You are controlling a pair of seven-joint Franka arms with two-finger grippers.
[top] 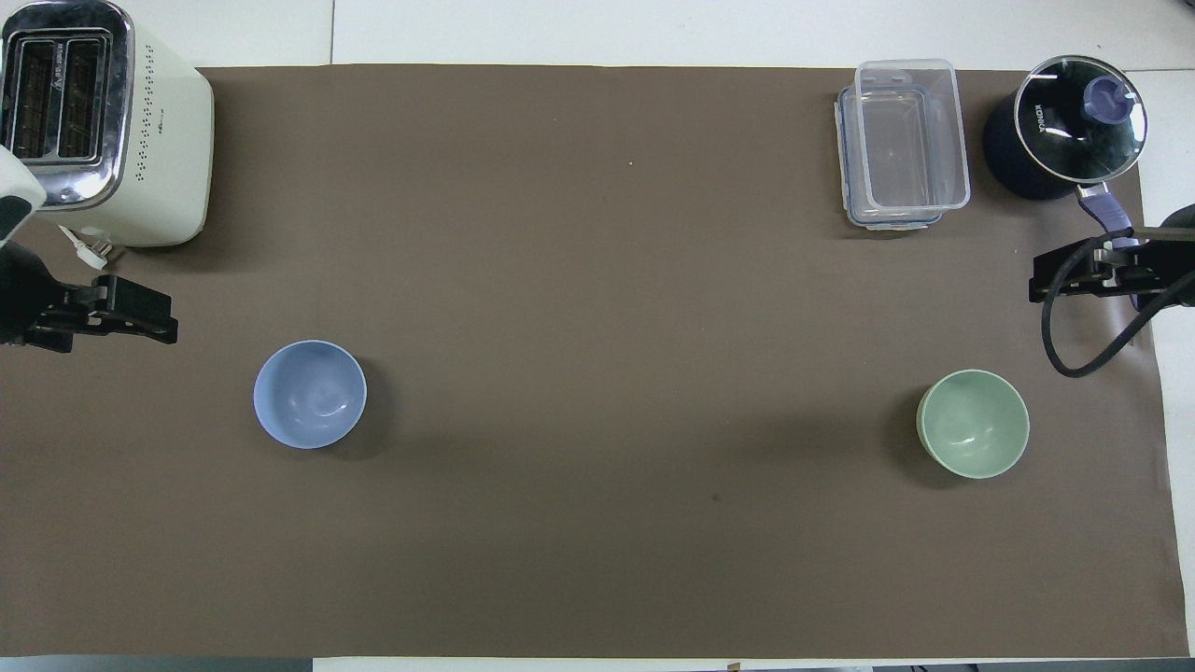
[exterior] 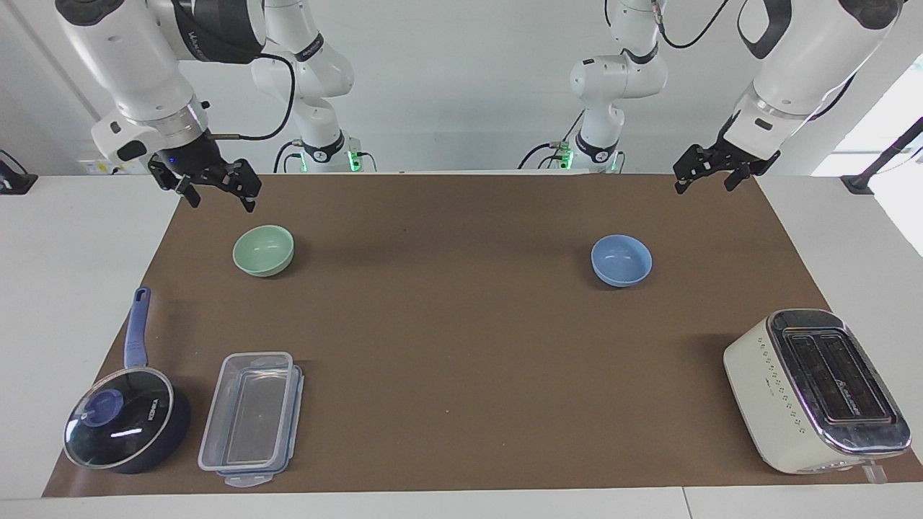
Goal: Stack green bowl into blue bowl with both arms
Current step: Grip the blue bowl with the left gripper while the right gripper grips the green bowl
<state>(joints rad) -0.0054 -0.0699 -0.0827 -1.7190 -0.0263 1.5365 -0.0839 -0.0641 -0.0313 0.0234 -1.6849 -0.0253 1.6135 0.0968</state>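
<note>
The green bowl (exterior: 263,249) stands upright on the brown mat (exterior: 461,324) toward the right arm's end; it also shows in the overhead view (top: 973,423). The blue bowl (exterior: 621,259) stands upright toward the left arm's end, also in the overhead view (top: 309,393). Both bowls are empty and far apart. My right gripper (exterior: 216,193) hangs open and empty over the mat's corner beside the green bowl, apart from it. My left gripper (exterior: 703,176) hangs open and empty over the mat's edge at its own end, well apart from the blue bowl.
A cream toaster (exterior: 815,389) stands farthest from the robots at the left arm's end. A clear lidded container (exterior: 249,418) and a dark blue lidded saucepan (exterior: 126,425) stand at the right arm's end. Two smaller white arms (exterior: 310,86) stand by the wall.
</note>
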